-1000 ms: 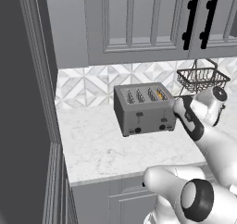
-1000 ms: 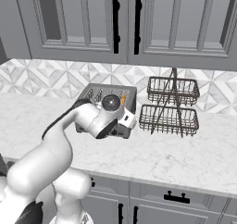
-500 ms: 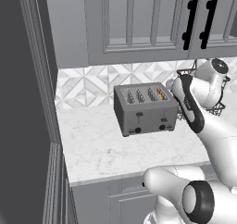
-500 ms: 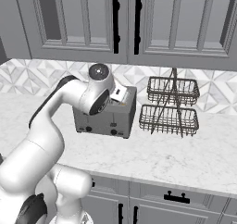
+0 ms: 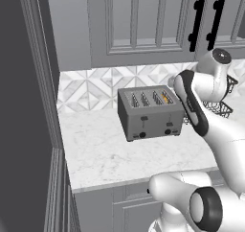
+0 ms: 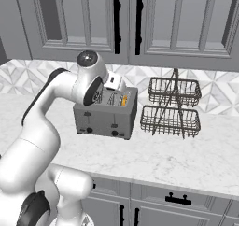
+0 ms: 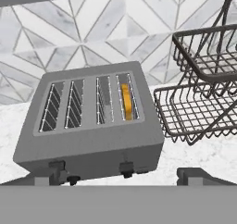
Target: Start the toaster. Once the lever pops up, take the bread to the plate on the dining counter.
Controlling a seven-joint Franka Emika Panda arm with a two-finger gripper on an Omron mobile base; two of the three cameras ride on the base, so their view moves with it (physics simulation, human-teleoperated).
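The toaster [image 7: 88,126] has a matt grey metal body, with fine wire mesh lining its four slots and small dark levers and knobs that look like plastic. It stands on a smooth white marble worktop [image 5: 110,154] with grey veins, backed by glossy-looking tiles [image 7: 92,33] in a grey and white diamond pattern. Beside it is a two-tier basket [image 6: 170,108] of thin dark metal wire, and the cabinets [image 6: 154,24] are painted a flat grey.

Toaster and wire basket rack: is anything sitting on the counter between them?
No. In the right base view only a narrow strip of bare marble counter separates the toaster from the rack; the hand view agrees.
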